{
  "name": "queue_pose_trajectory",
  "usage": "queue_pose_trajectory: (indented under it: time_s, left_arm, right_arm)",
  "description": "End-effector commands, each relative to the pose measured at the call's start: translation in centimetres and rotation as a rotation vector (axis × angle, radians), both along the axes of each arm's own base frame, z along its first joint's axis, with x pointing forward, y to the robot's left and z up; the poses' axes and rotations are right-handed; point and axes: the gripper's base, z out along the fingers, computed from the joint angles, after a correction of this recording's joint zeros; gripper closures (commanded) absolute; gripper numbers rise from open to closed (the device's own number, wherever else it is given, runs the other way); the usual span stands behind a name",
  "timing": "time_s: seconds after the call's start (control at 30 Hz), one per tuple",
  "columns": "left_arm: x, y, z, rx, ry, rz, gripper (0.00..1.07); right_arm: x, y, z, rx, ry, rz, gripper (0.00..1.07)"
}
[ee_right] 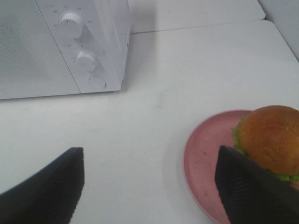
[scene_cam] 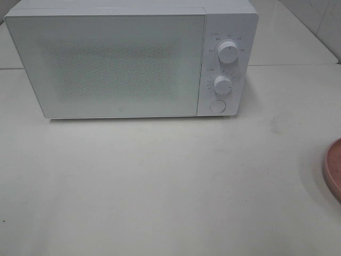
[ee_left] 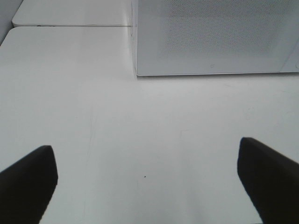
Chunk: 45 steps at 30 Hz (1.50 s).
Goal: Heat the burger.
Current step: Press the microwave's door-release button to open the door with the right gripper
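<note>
The small round burger with a golden-brown bun [ee_right: 273, 140] is found on the flat pink round plate [ee_right: 203, 154], cut off at the lower right edge of the high view, close beside the wide-open, empty right gripper [ee_right: 149, 161], which is judged far nearer than the equally open, empty left gripper [ee_left: 147, 156].

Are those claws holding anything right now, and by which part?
Nothing is held. The left gripper and right gripper both stand open above the table; the burger sits ungripped on its pink plate.
</note>
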Motion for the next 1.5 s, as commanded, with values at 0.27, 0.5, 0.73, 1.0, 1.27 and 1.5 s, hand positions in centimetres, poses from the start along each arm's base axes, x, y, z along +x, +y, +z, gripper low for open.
queue_pose_trajectory:
  time_s: [0.27,0.5,0.73,1.0,1.27,1.5]
  left_arm:
    - [-0.1,0.0,0.0,-0.001,-0.018,-0.005,0.04]
    - [-0.1,0.0,0.0,-0.001,-0.018,-0.005,0.04]
    - [-0.1,0.0,0.0,-0.001,-0.018,-0.005,0.04]
    - [-0.1,0.0,0.0,-0.001,-0.018,-0.005,0.04]
    - [-0.1,0.0,0.0,-0.001,-0.018,-0.005,0.04]
    - [-0.1,0.0,0.0,-0.001,-0.018,-0.005,0.04]
  right_arm:
    - [3.4,0.0,-0.4,0.006,-0.066,-0.013,0.32]
    - [6.4,0.0,-0.7,0.001,-0.057,-0.021,0.32]
    - [8.9,0.0,-1.2,-0.001,-0.048,-0.027,0.32]
    - [12.1,0.0,-2.1,-0.003,-0.050,-0.037,0.32]
    - [14.9,0.0,-3.0,-0.003,-0.115,-0.044,0.32]
    - [16.0,1.7,-5.5,-0.006,-0.229,0.031,0.32]
